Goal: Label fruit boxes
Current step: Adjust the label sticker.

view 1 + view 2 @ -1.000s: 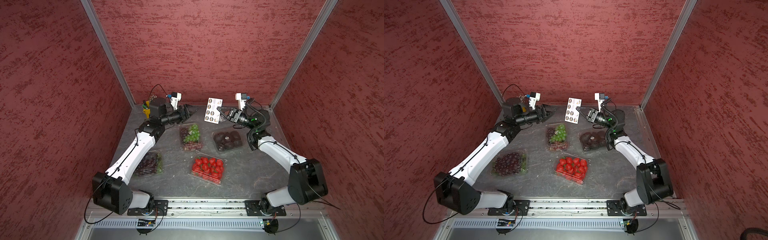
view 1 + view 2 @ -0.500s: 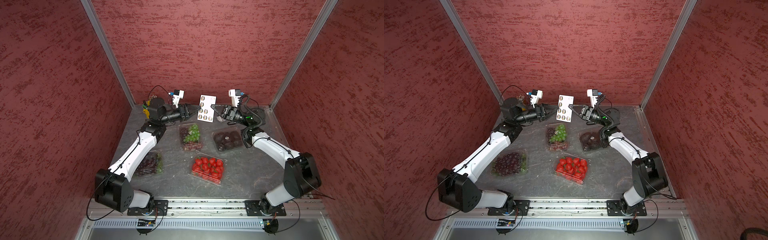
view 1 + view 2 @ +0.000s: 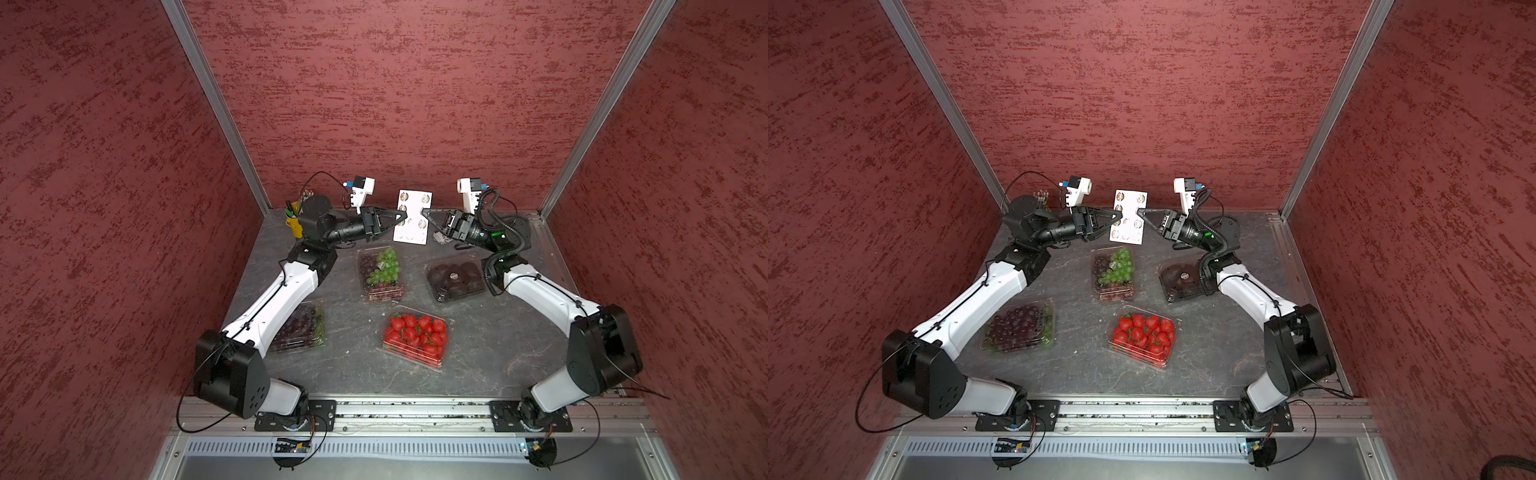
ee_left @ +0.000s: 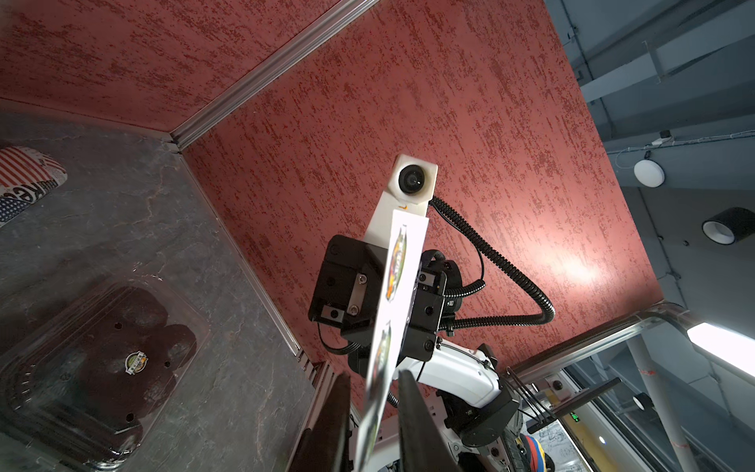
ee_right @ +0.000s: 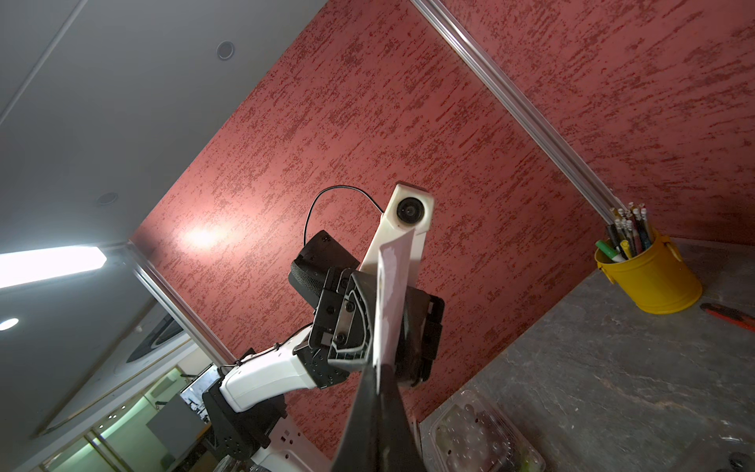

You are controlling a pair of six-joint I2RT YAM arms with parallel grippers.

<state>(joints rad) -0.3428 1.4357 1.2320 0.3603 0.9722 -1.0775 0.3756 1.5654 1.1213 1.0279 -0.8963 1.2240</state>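
Fruit boxes: 4 clear punnets flat on the counter [image 3: 498,345], all apart from each other. Far left is the dark-grape box [image 3: 307,332], partly under the left arm in a top view, no sticker seen on its lid. Behind & above it the left hand [image 3: 402,215] reaches the left edge of the sticker sheet [image 3: 412,216]. In the left wrist view its jaws straddle the sheet w/ a thin gap each side, so can't tell if they bite. The sheet stands upright in the air at back centre, clear of the counter. Below it is the green-and-purple grape box [image 3: 380,270], w/ a round sticker on the lid. Nearer the front is the strawberry box [image 3: 415,336], no sticker seen. Right of the sheet, the right hand [image 3: 424,212] is pressed tight on the sheet's right edge, carrying it. Under that arm is the dark round fruit box [image 3: 455,276], sticker at lid centre.

Step, as I read it: approx halfway, 2 labelled, 2 to go, w/ the sheet presented for the left hand to take a sticker. Next move needs the left jaws on one sticker's rim, not the backing, right hand steady, then peel & carry to a bare lid
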